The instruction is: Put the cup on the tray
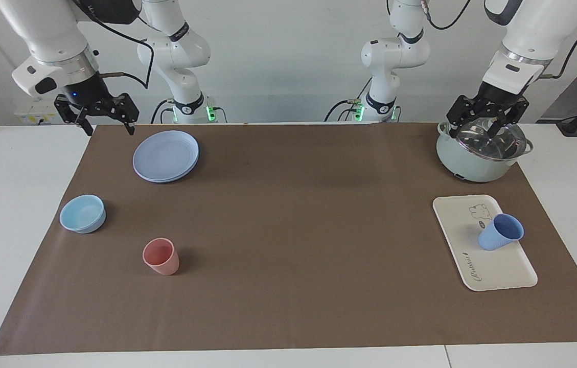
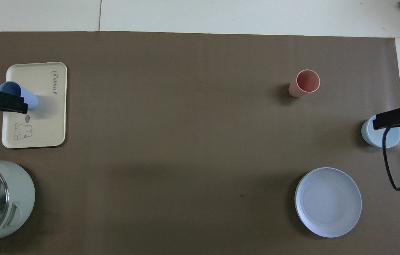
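claws (image 1: 487,125) (image 1: 106,122) raised, open, empty

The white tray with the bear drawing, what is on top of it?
On the cream-white rectangular plastic tray stands one small periwinkle-blue plastic cup, upright. The printed bear and lettering show beside it. The tray surface under the cup is covered. Nothing else sits there.

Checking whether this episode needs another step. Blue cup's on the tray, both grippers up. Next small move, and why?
Probably none beyond holding both arms clear. The cup stands upright on the tray, free of any grip. The left gripper hangs open over the tray; the right gripper is open above the table edge near the plate.
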Action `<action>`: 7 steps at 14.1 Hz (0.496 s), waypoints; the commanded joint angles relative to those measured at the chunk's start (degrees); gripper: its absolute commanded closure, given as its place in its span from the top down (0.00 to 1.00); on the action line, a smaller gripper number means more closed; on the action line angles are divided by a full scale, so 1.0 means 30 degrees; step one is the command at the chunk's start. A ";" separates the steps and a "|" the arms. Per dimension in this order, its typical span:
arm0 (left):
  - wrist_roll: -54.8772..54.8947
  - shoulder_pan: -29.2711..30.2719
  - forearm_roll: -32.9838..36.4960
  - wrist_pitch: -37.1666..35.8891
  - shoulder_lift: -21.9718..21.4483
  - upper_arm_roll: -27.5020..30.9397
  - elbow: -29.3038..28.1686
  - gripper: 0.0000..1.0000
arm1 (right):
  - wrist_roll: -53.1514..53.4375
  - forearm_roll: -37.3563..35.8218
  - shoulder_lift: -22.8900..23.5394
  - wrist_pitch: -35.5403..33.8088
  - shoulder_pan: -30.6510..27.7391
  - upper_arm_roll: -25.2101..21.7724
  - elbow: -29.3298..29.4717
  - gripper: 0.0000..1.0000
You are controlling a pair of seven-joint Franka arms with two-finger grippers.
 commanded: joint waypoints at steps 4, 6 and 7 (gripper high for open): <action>0.0224 0.0104 -0.0261 0.0242 -0.0109 0.0101 -0.0106 1.00 | 0.0403 0.0032 -0.0387 0.0210 -0.0023 0.0106 -0.0345 1.00; 0.0195 0.0105 -0.0261 0.0242 -0.0109 0.0130 -0.0164 1.00 | 0.0403 0.0003 -0.0387 0.0210 -0.0023 0.0106 -0.0345 1.00; 0.0224 0.0105 -0.0261 0.0242 -0.0109 0.0101 -0.0164 1.00 | 0.0403 0.0031 -0.0387 0.0210 -0.0023 0.0106 -0.0345 1.00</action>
